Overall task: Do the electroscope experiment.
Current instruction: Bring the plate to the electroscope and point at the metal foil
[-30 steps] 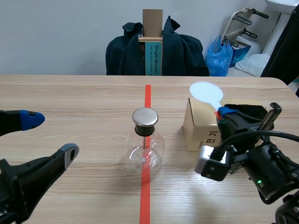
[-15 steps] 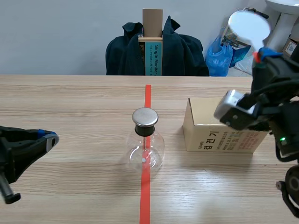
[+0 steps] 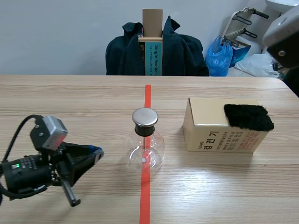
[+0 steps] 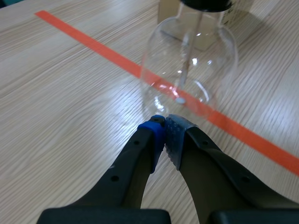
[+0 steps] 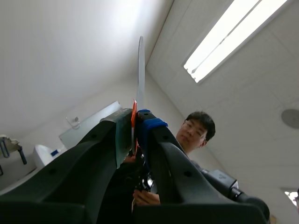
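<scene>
**Electroscope flask** (image 3: pixel 146 148): clear round-bellied glass with a black neck, a domed metal cap (image 3: pixel 145 117) and a thin rod inside. It stands upright on the orange tape line (image 3: pixel 145 196) at mid-desk.

**Paddle** (image 5: pixel 140 70): thin, pale, flat blade seen edge-on, orange at its base. It is pinched between the pads of the right gripper (image 5: pixel 135 115), long axis pointing up toward the ceiling.

**Left gripper** (image 4: pixel 164 121): fingers pressed together on nothing, low over the desk, tips just beside the flask's base.

**Desk** (image 3: pixel 70 98): pale wood grain.

**Cardboard box** (image 3: pixel 219 130): right of the flask, with a black fur pad (image 3: pixel 248 116) on top.

**Room**: a dark jacket (image 3: pixel 126 53) draped behind the desk, a blue bag (image 3: pixel 219 56) and a ceiling strip light (image 5: pixel 233 37).
</scene>
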Robot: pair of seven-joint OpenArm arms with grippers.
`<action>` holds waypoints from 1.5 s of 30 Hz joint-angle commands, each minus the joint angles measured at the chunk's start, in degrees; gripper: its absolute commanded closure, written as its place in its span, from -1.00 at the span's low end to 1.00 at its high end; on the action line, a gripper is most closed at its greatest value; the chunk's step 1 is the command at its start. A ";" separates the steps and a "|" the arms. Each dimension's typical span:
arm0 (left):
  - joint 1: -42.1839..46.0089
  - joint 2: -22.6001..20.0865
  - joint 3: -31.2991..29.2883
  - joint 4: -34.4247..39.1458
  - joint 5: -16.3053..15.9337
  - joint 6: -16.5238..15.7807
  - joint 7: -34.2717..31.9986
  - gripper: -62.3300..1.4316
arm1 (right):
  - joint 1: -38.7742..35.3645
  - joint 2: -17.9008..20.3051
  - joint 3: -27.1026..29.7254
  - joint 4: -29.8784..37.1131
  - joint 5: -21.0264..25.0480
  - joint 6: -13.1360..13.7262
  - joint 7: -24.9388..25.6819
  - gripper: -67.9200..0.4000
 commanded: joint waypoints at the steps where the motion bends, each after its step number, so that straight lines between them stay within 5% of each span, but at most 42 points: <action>1: -1.25 1.09 0.24 0.79 -0.20 1.38 -0.85 0.87 | 0.68 0.85 0.13 0.15 -0.04 -3.32 0.00 0.97; 5: -3.87 3.54 2.14 -1.73 0.50 2.64 -0.83 0.87 | 0.70 0.61 -0.11 0.15 -0.24 -2.21 1.27 0.97; 8: -4.63 4.28 3.37 -2.25 2.01 2.82 -0.83 0.87 | 0.70 0.44 -1.33 0.15 -1.57 2.73 3.10 0.97; 13: -4.79 4.42 4.22 -2.34 2.12 3.98 -0.85 0.87 | 0.68 0.46 -3.69 -0.42 -11.21 12.02 6.10 0.97; 19: -4.79 4.39 4.22 -2.38 2.19 3.98 -0.83 0.87 | 0.68 0.48 -6.54 -4.46 -19.45 17.57 10.78 0.97; 33: -4.79 4.42 4.22 -2.38 3.65 3.98 -0.85 0.87 | 0.68 0.63 -7.48 -17.11 -22.18 17.62 16.04 0.97; 45: -4.76 4.42 4.22 -2.38 3.65 3.98 -0.83 0.87 | 0.68 0.63 -7.48 -19.26 -22.18 17.53 19.41 0.97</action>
